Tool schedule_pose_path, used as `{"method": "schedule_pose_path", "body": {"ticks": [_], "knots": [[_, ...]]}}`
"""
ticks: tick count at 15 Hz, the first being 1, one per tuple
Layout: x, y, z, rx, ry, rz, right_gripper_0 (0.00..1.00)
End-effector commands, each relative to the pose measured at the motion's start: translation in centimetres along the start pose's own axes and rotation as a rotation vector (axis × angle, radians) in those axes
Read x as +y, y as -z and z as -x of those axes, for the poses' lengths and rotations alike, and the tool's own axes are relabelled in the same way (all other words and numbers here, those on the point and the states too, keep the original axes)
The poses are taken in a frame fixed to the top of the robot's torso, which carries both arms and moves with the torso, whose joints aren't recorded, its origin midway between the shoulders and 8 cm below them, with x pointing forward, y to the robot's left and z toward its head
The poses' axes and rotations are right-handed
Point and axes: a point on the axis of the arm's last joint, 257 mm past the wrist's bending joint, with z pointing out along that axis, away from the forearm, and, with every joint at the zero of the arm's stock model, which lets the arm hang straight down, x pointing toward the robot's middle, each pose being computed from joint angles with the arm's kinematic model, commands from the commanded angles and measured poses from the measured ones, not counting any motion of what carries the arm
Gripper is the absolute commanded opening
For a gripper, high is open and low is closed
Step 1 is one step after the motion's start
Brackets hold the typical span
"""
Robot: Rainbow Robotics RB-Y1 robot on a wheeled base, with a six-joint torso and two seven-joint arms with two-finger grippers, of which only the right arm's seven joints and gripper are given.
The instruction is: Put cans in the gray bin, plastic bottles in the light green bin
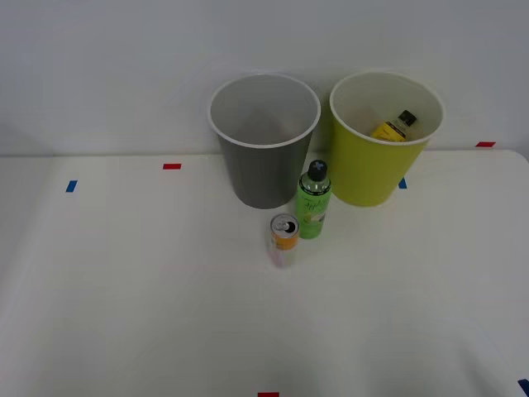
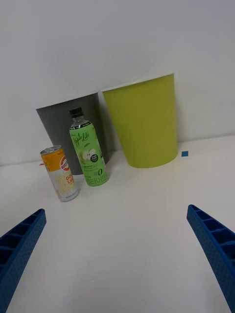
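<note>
The right gripper (image 2: 117, 254) hangs above the counter (image 1: 124, 289) with its jaws spread wide, holding nothing. The orange and white can (image 1: 283, 240) stands upright just beside the green bottle (image 1: 313, 201), before the gray bin (image 1: 263, 141). A yellow bottle (image 1: 394, 126) lies inside the light green bin (image 1: 376, 169).

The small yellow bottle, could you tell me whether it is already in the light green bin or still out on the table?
It is in. The yellow bottle lies tilted inside the light green bin, below its rim.
</note>
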Motion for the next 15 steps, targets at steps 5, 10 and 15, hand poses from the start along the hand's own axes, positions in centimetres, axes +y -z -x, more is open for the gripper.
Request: {"method": "schedule_pose_path", "body": {"ticks": [5,10,15], "knots": [[0.0,0.0,0.0,0.0,0.0,0.0,1.0],[0.0,0.0,0.0,0.0,0.0,0.0,1.0],[0.0,0.0,0.0,0.0,0.0,0.0,1.0]]}}
